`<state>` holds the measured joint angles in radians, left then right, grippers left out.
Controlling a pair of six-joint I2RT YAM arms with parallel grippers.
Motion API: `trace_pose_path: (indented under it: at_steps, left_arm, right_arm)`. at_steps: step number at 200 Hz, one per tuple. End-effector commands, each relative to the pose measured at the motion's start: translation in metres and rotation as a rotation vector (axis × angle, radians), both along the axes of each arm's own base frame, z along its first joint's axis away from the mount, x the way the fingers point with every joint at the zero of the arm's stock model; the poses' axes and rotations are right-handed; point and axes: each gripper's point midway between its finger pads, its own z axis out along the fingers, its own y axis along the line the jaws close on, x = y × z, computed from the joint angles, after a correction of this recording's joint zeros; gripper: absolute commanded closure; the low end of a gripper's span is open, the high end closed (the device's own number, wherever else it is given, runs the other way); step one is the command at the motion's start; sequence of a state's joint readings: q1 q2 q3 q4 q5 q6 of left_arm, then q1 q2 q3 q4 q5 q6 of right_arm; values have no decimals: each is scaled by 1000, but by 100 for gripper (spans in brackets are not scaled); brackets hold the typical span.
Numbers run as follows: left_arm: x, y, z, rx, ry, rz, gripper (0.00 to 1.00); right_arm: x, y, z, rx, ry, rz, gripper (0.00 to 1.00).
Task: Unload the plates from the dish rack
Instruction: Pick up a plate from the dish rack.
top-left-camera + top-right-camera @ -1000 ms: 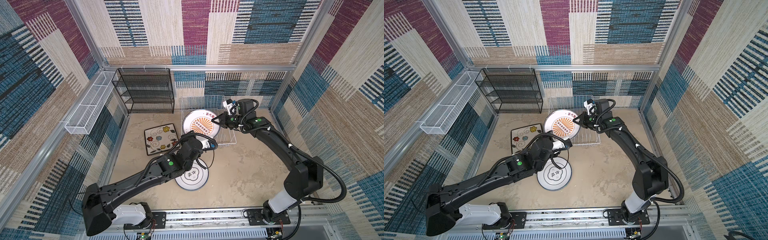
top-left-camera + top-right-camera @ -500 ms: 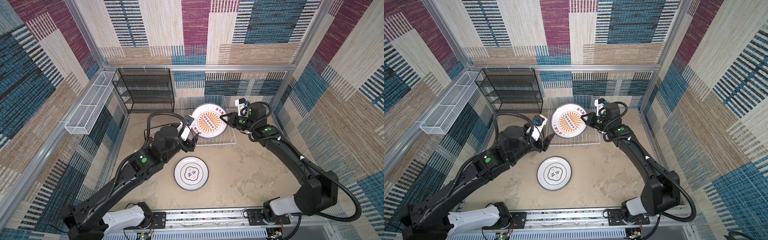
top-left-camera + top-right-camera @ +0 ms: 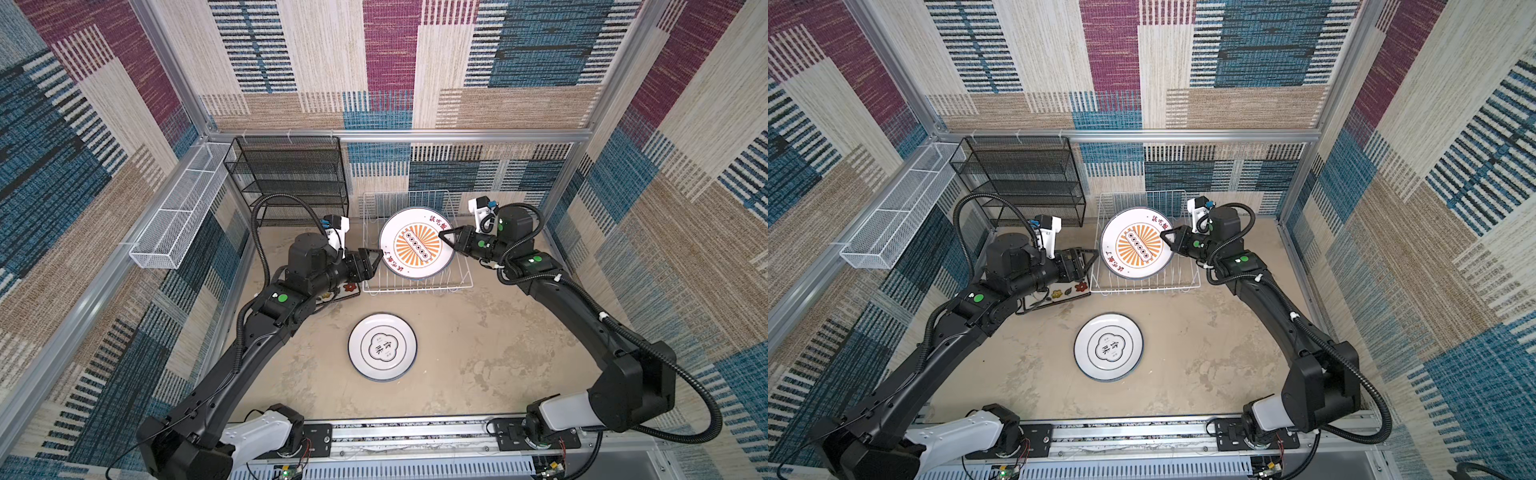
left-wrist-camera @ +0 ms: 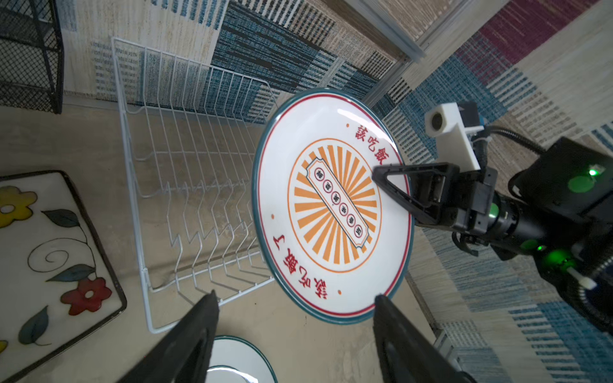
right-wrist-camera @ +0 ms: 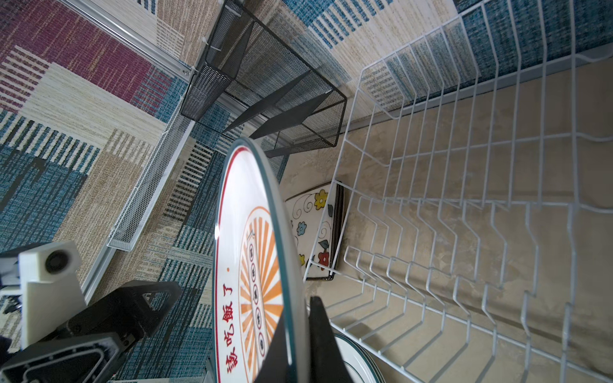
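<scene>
Bearing the dish rack (image 3: 415,287), a mottled beige tabletop (image 3: 478,353) meets patchwork-fabric walls (image 3: 390,62).

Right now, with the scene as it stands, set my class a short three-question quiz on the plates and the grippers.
1. True or false: the right gripper is shut on the sunburst plate.
2. The left gripper is: A open, B shut on a plate, C out of view.
3. Fill in: the flowered plate beside the dish rack, partly under the left arm, is ___ in shape.
Key: 1 true; 2 A; 3 square.
</scene>
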<state>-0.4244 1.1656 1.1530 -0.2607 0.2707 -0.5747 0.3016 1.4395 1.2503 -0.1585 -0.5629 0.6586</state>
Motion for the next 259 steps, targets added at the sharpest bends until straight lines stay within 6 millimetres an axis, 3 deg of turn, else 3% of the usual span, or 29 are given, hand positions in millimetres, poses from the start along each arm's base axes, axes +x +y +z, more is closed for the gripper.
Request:
trace_pose_path:
  at_steps: [1,32,76,126,153,175,259]
  left_arm:
    - [7,-10,6,-172,46,-47,25]
    - [24,-14,-13,-230,119,-65,27]
    - [40,-30,-20,-273,154,-129,30]
    - [41,-41,-31,-307,192,-185,47]
    - [39,-49,-25,-353,178,-243,56]
    - [37,-52,-26,-373,186,-266,69]
    - [34,-54,-32,-366,213,-287,87]
  right_arm:
    - [0,8,11,24,-45,59,100]
    - [-1,14,8,23,-44,103,100]
    - [1,23,-4,39,8,164,100]
    - [2,29,-12,57,45,198,100]
    - [2,32,-12,65,49,215,100]
    - [2,34,-15,71,61,230,100]
    - [0,38,-20,85,81,262,98]
